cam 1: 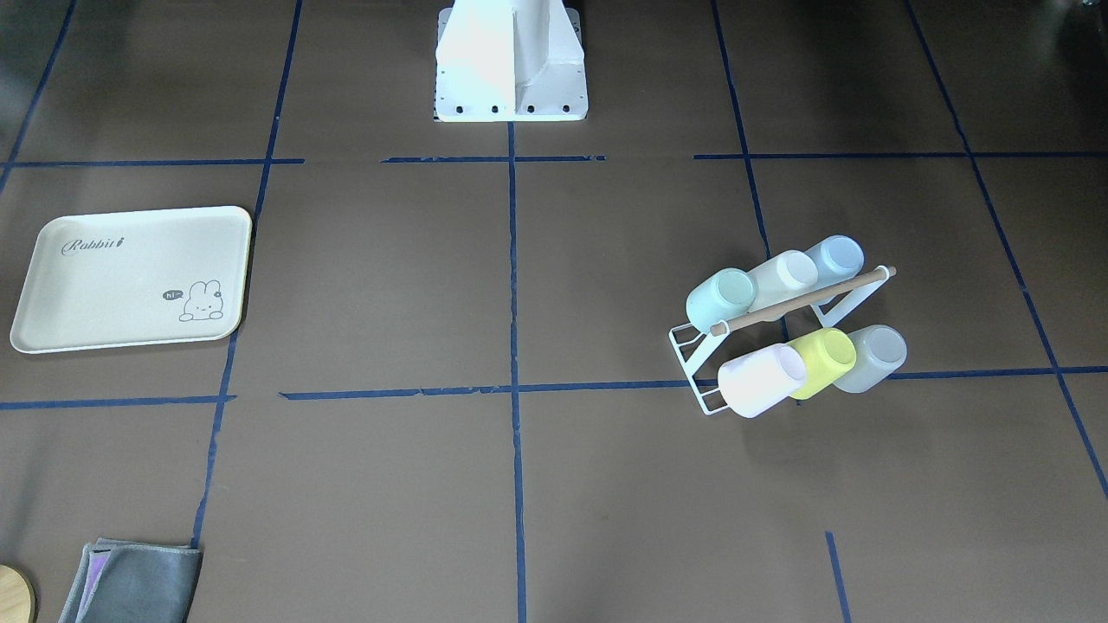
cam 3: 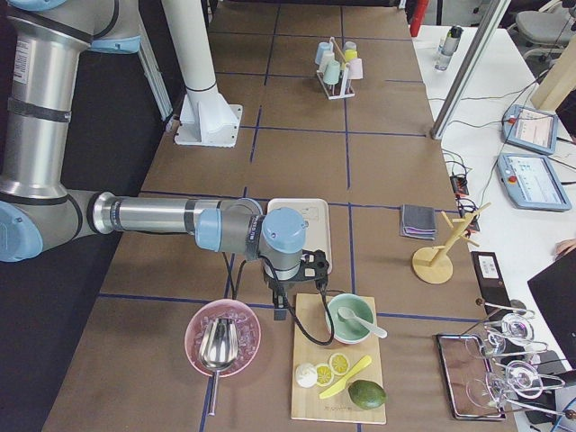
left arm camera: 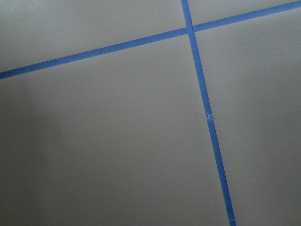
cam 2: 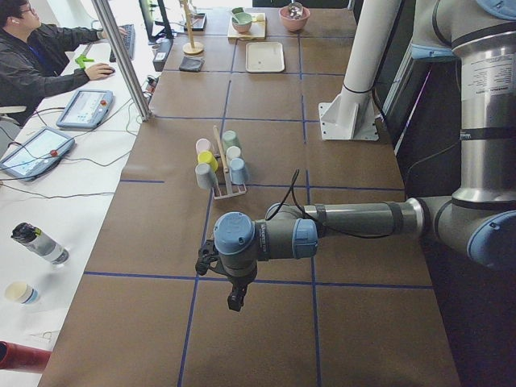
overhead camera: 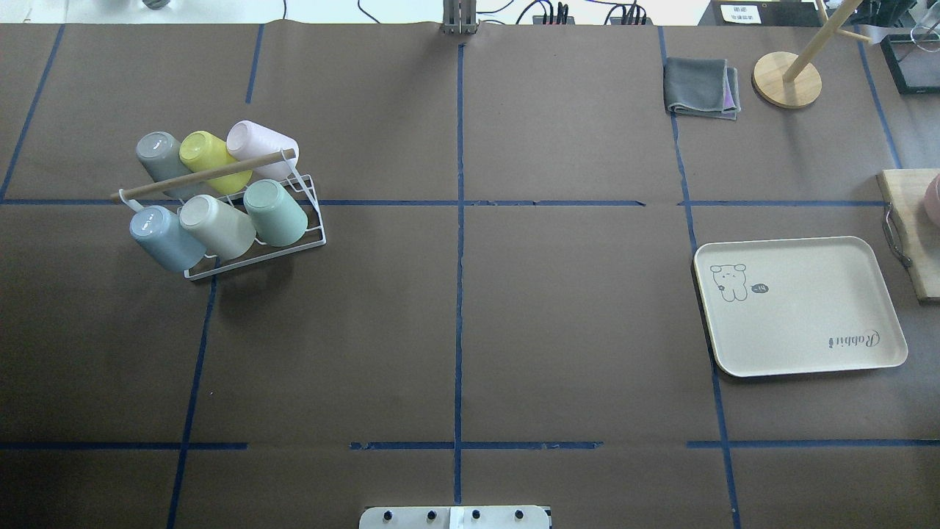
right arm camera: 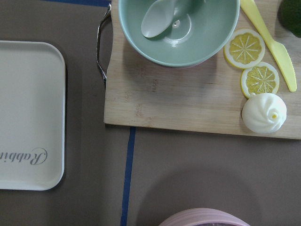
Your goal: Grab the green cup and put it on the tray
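Note:
The green cup (overhead camera: 275, 211) is pale mint and lies tilted in a white wire rack (overhead camera: 253, 257) at the table's left; it also shows in the front view (cam 1: 721, 298). The cream tray (overhead camera: 808, 294) with "Rabbit" script lies flat and bare at the right, also in the front view (cam 1: 112, 285) and the right wrist view (right arm camera: 28, 103). My left gripper (cam 2: 235, 300) hangs over bare table well short of the rack. My right gripper (cam 3: 281, 310) hangs beside the tray over a cutting board's edge. I cannot tell whether either is open or shut.
The rack also holds yellow-green (overhead camera: 209, 156), pink (overhead camera: 257, 143), grey, cream and pale blue (overhead camera: 163, 236) cups under a wooden bar. A cutting board (right arm camera: 188, 103) with a green bowl, lemon slices and knife lies right of the tray. A grey cloth (overhead camera: 698, 87) and wooden stand (overhead camera: 786, 79) are far right.

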Robot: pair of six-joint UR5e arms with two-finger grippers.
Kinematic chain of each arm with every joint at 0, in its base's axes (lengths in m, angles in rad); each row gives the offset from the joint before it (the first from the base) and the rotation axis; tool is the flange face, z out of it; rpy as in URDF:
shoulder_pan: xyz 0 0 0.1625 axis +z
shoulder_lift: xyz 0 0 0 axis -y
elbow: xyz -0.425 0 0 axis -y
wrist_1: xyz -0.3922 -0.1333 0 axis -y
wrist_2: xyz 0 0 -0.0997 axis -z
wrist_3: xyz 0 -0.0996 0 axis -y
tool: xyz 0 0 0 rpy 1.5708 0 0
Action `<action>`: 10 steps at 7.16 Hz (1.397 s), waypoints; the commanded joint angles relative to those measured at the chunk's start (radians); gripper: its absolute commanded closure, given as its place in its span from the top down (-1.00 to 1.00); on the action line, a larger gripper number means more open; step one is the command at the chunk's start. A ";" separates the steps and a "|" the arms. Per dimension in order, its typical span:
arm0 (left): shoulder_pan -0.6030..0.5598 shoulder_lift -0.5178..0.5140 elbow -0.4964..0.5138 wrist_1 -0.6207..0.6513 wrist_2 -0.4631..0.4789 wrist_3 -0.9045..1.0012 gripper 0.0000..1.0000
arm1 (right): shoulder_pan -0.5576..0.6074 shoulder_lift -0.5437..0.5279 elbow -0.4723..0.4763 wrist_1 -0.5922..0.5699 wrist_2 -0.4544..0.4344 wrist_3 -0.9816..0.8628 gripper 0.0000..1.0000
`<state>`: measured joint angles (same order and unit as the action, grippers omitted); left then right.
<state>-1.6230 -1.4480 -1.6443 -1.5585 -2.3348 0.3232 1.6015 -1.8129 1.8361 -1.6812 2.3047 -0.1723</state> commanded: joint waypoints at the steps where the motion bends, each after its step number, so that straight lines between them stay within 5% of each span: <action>1: 0.000 -0.002 -0.003 0.000 0.000 0.001 1.00 | 0.000 0.003 0.003 0.000 0.004 0.005 1.00; 3: 0.000 -0.002 -0.005 -0.002 -0.001 0.001 1.00 | -0.002 0.014 0.026 0.002 0.008 0.011 1.00; 5: 0.000 0.000 -0.006 -0.002 -0.003 0.001 1.00 | -0.046 0.015 0.014 0.027 0.144 0.046 1.00; 8: 0.000 0.000 -0.006 -0.003 -0.003 0.001 1.00 | -0.188 0.014 -0.131 0.484 0.173 0.436 0.99; 10: 0.000 0.000 -0.006 -0.003 -0.003 0.001 1.00 | -0.321 0.026 -0.280 0.813 0.086 0.656 0.97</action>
<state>-1.6229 -1.4481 -1.6504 -1.5614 -2.3378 0.3237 1.3621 -1.7962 1.6430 -1.0680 2.4421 0.3444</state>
